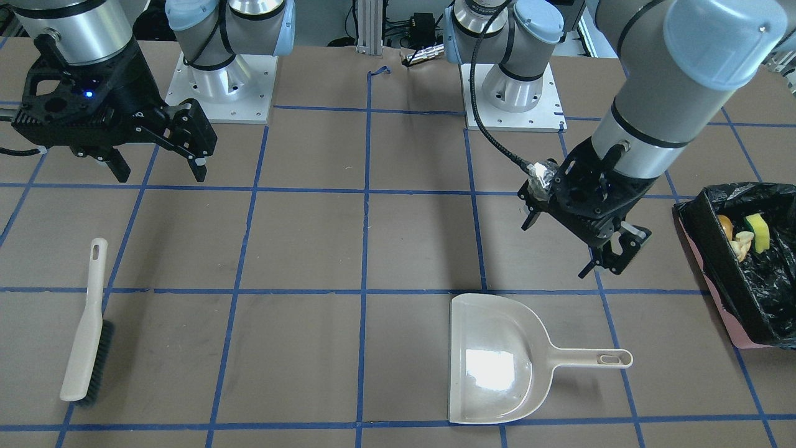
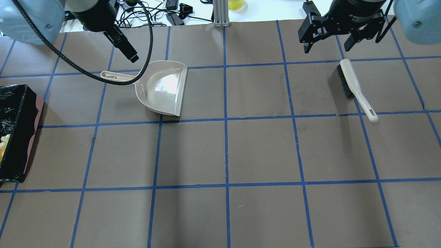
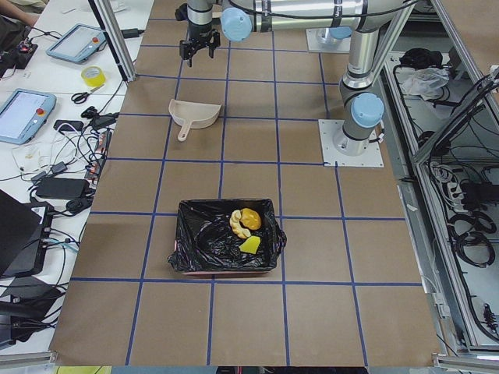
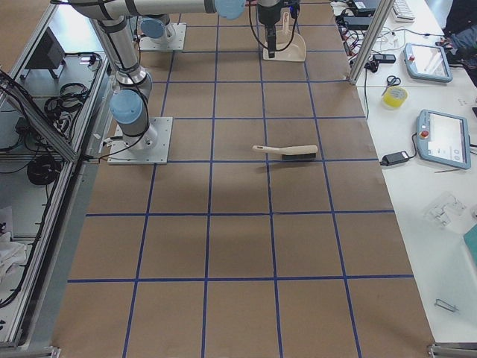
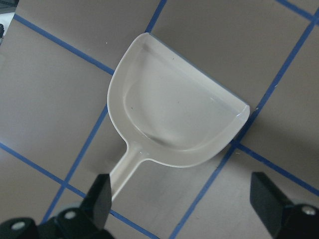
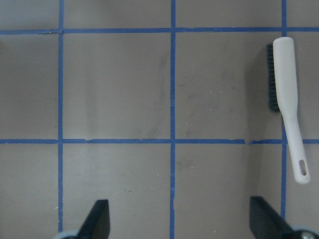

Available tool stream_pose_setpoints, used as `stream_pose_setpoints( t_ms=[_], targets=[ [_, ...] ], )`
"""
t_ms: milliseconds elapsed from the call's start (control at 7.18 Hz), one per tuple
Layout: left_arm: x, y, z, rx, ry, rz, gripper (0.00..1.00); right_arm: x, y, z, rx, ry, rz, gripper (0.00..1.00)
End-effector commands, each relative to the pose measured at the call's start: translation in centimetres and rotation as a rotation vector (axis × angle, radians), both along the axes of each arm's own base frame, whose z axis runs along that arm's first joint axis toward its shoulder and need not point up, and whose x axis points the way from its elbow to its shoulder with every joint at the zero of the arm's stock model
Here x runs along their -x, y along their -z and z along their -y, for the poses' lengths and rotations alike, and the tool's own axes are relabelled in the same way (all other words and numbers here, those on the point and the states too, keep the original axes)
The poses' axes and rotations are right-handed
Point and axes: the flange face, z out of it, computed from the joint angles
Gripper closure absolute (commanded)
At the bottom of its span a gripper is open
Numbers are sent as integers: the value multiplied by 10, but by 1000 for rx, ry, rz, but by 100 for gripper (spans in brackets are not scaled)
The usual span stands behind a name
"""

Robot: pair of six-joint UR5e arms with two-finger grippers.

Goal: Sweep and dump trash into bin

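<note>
The trash lies inside the bin (image 1: 726, 316), a pink box with a black bag at the table's end: the golden-brown lump (image 1: 725, 227), the yellow-green sponge (image 1: 757, 232) and the pale crescent slice (image 1: 740, 244). All three also show in the exterior left view, lump (image 3: 251, 218), sponge (image 3: 249, 245), slice (image 3: 237, 224). The beige dustpan (image 1: 497, 361) lies flat and empty. My left gripper (image 1: 612, 258) is open and empty above its handle (image 5: 124, 167). The brush (image 1: 87, 330) lies on the table. My right gripper (image 1: 158, 174) hovers open and empty, back from the brush (image 6: 286, 99).
The brown table has a blue tape grid. The two arm bases (image 1: 227, 87) (image 1: 513, 93) stand at the robot's edge. Cables and tools lie beyond the far edge (image 2: 172, 13). The bin (image 2: 17, 137) sits at the left edge of the overhead view.
</note>
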Motion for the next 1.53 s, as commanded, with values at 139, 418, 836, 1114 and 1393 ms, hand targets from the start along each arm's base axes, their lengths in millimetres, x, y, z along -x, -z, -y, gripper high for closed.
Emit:
stream_pose_setpoints(
  t_ms=[139,418,836,1114,1393],
  targets=[
    [5,-30,-82,-133,-400,-19,0,0,0,0,0,0,0,0],
    [-1,-39,-100,-124,-638,-12,0,0,-1,0,1,0,0,0],
    [-6,-35,-106,-126,-666,5,0,0,-1,-1,3,0,-2,0],
    [-9,-28,-106,-127,-672,1,0,0,-1,-1,1,0,-2,0],
    [-9,-22,-108,-107,-661,-3,0,0,-1,-1,1,0,-2,0]
  ],
)
